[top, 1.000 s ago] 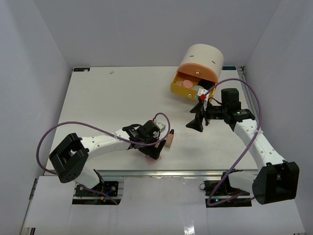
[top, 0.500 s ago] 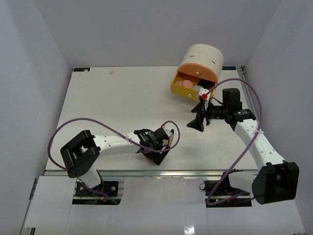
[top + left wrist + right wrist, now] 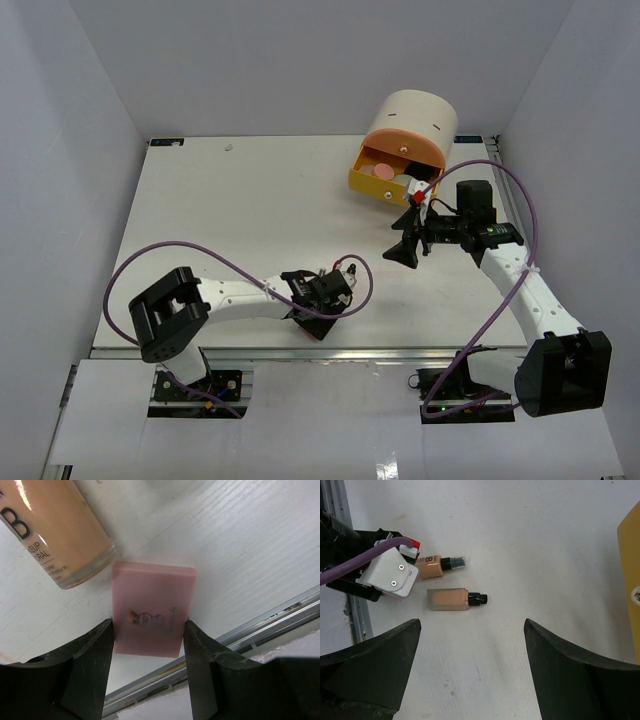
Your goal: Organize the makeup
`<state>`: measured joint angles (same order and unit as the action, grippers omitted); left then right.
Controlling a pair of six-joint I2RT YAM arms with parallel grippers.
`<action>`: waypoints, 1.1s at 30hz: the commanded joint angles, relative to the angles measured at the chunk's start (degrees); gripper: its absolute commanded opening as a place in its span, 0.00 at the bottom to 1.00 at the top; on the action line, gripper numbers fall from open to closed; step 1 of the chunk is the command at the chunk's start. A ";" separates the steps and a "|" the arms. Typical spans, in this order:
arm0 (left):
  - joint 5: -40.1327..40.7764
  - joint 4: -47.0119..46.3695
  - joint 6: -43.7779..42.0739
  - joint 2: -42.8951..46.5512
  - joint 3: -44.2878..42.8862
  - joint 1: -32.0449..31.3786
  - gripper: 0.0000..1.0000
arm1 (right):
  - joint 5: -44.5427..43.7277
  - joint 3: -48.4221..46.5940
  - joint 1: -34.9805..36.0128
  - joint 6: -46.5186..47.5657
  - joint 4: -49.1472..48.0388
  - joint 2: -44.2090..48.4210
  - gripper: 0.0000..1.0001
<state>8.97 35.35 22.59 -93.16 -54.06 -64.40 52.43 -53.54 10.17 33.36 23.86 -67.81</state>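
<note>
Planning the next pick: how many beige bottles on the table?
2. The labelled bottle lies beside the pink square at the left gripper; the plain bottle lies alongside, apart.

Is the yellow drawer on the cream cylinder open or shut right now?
Open. The yellow drawer sticks out from the base of the cream cylinder, and the top view looks straight into it.

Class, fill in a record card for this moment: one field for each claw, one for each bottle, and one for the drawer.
Left claw: shut on the flat pink square, at the table's near edge
Right claw: open, empty, over the table
Labelled beige bottle: lying flat beside the pink square
Plain beige bottle: lying flat, next to the labelled one, not touching
Yellow drawer: pulled out of the cream cylinder, items inside
</note>
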 commanded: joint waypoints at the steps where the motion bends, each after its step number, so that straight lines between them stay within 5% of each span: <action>1: 0.33 1.42 0.04 3.02 -1.63 -0.95 0.37 | 1.80 0.19 -0.44 -0.14 -1.33 1.13 0.90; 5: -2.97 2.28 -1.27 6.89 -3.00 -1.16 0.24 | 1.98 0.28 -0.83 -0.21 -1.34 1.50 0.90; 12: -2.97 4.30 -1.15 15.04 -11.30 -0.20 0.18 | -1.49 -0.22 -2.20 -0.53 -1.41 2.97 0.90; 18: -3.28 0.33 -4.65 14.57 -20.83 10.18 0.16 | -3.45 -0.07 -7.35 -3.22 -2.59 5.94 0.90; 22: -9.92 -4.28 -4.33 7.03 -33.23 17.98 0.16 | -0.38 1.52 -8.49 -5.30 -5.08 7.22 0.90; 26: -15.05 -4.56 -7.45 -7.23 -50.56 19.31 0.16 | 0.07 1.86 -8.96 -5.94 -5.41 7.18 0.90; 29: -16.42 -2.90 -15.86 -16.87 -64.81 19.37 0.16 | 0.69 2.02 -9.37 -6.05 -5.54 7.42 0.90; 33: -14.10 -4.30 -31.87 -25.22 -72.85 19.32 0.15 | 1.33 2.21 -9.54 -6.19 -5.74 8.01 0.90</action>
<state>-4.28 31.16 8.48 -113.64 -120.32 -44.74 51.37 -51.56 1.10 28.31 20.41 -61.15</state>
